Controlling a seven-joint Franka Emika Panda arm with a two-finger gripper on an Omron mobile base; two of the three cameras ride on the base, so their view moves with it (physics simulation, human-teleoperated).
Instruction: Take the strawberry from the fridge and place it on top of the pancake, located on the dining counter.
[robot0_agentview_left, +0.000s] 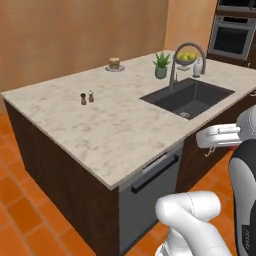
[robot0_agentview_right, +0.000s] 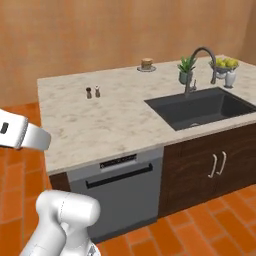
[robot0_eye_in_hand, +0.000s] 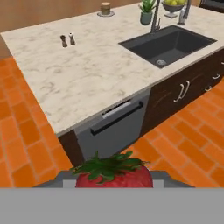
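Between the jaws, the gripper apparently clamps the strawberry: light, soft, easily bruised. Grip its red flanks, not the leafy cap.

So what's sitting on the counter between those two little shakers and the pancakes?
Nothing: from the two shakers to the pancake the dining counter is bare marbled stone, seen best in the right base view.
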